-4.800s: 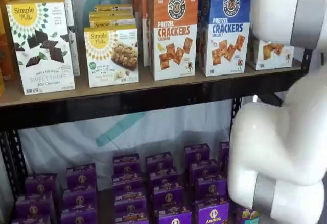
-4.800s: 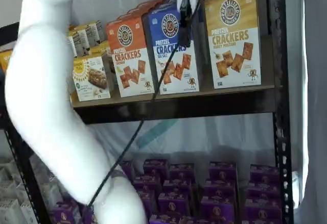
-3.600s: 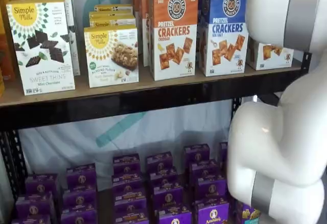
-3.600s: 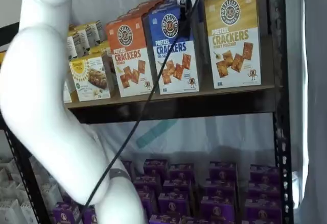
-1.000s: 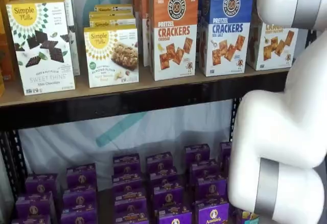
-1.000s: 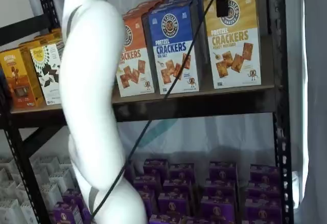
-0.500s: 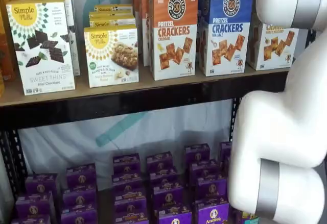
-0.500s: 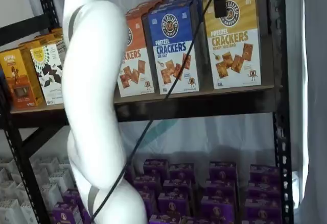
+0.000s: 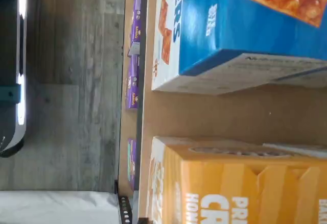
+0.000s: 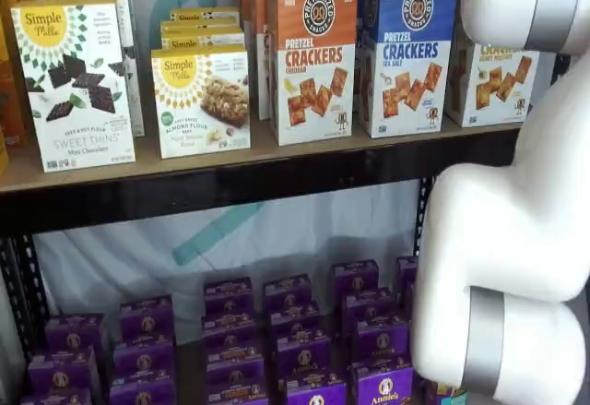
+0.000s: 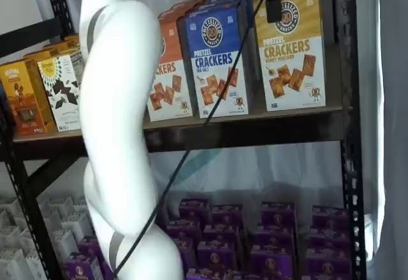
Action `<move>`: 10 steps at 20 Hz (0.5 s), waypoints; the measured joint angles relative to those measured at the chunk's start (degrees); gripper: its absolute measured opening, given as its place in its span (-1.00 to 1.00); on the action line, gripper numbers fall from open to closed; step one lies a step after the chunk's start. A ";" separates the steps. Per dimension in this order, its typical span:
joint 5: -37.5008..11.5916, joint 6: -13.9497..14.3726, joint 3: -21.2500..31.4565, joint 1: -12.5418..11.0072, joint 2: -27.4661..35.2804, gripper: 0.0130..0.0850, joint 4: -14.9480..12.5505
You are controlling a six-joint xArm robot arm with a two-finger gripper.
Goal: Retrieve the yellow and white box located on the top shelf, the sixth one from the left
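In a shelf view the gripper (image 11: 274, 7) hangs before the yellow and white box (image 11: 290, 50) at the top shelf's right end, jaws' state indeterminable; approach step, next requiring alignment with the box's sides.

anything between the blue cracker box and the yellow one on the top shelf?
Nothing: bare shelf board separates the blue box from the yellow box in the wrist view.
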 joint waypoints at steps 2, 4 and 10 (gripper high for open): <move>-0.15 0.00 0.01 0.00 0.00 0.67 0.05; -0.20 -0.02 -0.11 0.03 0.10 0.67 -0.10; -0.07 -0.04 -0.68 -0.07 0.46 0.44 0.11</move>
